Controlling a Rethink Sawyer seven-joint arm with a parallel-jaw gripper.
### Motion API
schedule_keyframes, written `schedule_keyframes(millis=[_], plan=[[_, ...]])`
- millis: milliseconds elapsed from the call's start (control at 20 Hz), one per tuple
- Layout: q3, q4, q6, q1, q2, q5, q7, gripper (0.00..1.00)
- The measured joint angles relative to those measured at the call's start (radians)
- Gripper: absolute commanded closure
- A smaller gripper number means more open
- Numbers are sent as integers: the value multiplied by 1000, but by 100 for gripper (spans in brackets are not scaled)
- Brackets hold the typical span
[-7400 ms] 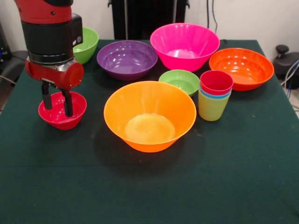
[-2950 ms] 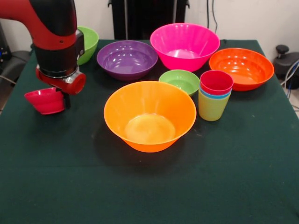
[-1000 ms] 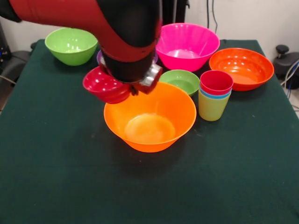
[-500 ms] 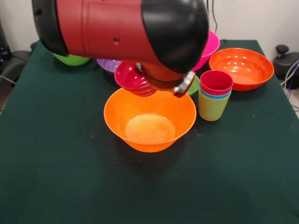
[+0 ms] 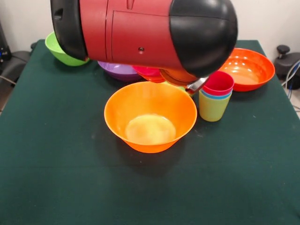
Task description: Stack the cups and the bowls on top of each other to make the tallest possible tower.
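Observation:
The cups stand nested as a short tower right of centre: the red cup (image 5: 217, 83) on top, the blue cup's rim (image 5: 214, 95) under it, the yellow-green cup (image 5: 212, 108) lowest. The big orange bowl (image 5: 150, 117) sits mid-table. My arm (image 5: 140, 33) stretches across the top of the front view. Its gripper (image 5: 163, 76) is mostly hidden under the wrist. It holds the small red bowl (image 5: 146, 71) in the air behind the orange bowl's far rim, left of the cups. Only a sliver of that bowl shows.
The red-orange bowl (image 5: 244, 69) sits at the far right. The lime green bowl (image 5: 61, 52) is at the far left, and the purple bowl (image 5: 117, 70) peeks out under the arm. The arm hides the pink and small green bowls. The green table (image 5: 150, 187) runs to the front.
My arm has carried the small red bowl from the table's left side to the right, over the orange bowl's far rim and towards the cups. Nothing else has moved.

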Motion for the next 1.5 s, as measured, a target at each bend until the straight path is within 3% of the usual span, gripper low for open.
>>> schedule_keyframes(millis=[650, 1100, 1500], plan=[[-12, -180, -2, 58, 63, -6, 116, 100], [-15, -249, -55, 83, 108, -12, 134, 100], [-15, -285, -60, 96, 145, -18, 220, 100]])
